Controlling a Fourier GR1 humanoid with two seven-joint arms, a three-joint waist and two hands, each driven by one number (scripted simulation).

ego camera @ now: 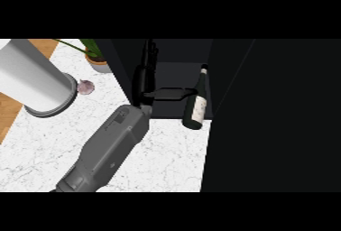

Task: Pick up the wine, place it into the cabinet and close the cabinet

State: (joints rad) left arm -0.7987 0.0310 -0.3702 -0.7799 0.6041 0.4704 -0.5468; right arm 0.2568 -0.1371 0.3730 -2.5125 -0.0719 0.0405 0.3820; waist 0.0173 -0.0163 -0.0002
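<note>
At frame centre the wine (195,101) stands at the dark cabinet's front edge, leaning slightly. The one visible hand (160,94) reaches in just left of the bottle, thumb toward it; whether its fingers are apart or together I cannot tell.

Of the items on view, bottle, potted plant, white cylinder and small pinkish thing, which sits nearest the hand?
The wine bottle, standing at the cabinet opening, beside the hand; the others sit farther left.
</note>
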